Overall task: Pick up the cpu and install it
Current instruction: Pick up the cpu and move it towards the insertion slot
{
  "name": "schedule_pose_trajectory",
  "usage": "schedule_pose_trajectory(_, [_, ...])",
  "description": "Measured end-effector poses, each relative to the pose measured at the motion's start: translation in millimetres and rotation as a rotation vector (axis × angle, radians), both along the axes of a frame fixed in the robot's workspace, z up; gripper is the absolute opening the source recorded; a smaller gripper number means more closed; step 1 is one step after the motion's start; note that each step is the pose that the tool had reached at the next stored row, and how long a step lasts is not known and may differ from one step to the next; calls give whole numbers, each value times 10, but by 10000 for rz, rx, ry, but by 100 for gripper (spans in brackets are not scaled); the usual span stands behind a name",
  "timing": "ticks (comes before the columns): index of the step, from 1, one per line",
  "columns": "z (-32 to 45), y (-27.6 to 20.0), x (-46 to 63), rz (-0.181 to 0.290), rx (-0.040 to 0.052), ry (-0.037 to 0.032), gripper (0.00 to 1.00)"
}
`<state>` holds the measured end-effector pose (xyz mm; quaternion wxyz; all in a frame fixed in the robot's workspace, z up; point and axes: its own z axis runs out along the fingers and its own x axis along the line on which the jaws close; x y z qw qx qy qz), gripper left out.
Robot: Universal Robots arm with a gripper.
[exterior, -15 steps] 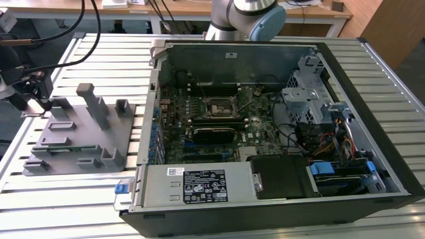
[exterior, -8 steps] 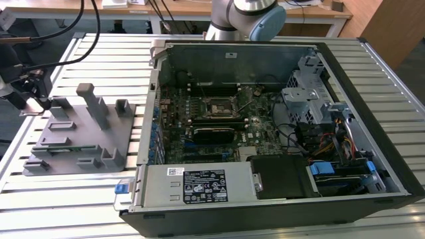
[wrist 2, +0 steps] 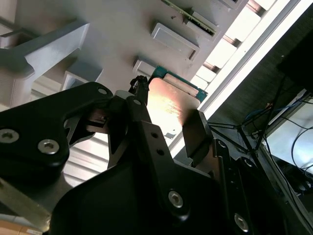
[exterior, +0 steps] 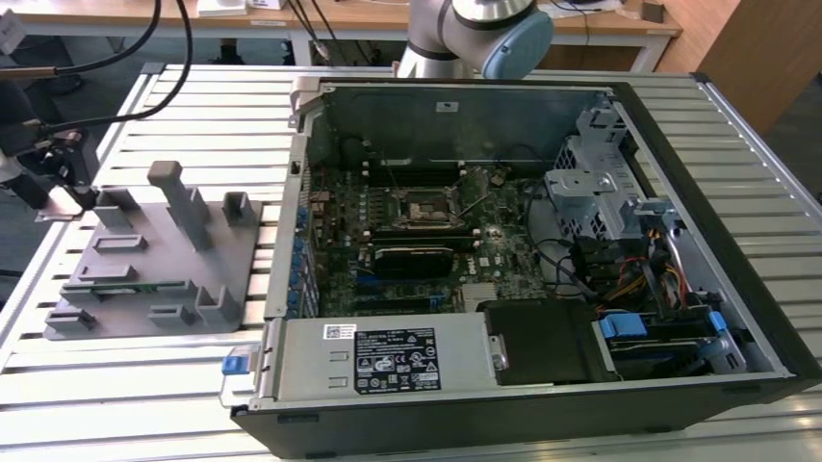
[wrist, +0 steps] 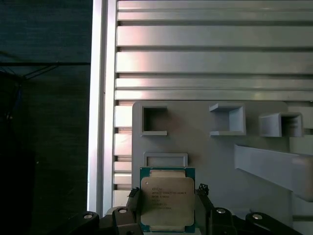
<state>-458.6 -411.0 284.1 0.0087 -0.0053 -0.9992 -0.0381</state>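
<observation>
Table (exterior: 115, 395): is carrying everything on its metal slats.
Computer case (exterior: 540, 419): is lying open on the right, the socket (exterior: 414, 209) showing on its board.
Fixture plate (exterior: 141, 255): is sitting left of the case.
Gripper (exterior: 58, 197): is hanging at the plate's far left corner, its fingers (wrist: 133, 196) pinching the cpu by two opposite edges.
Cpu (wrist: 166, 200): is sitting between those fingers, above the plate.
Arm (exterior: 478, 34): is standing beyond the case.

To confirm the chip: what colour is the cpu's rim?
Teal-green, on the square silver-lidded cpu; first wrist view shows it best.
</observation>
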Motion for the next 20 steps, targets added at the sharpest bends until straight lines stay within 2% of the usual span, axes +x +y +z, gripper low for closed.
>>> schedule_pose_trajectory(20, [120, 2, 0, 0, 0, 0, 53])
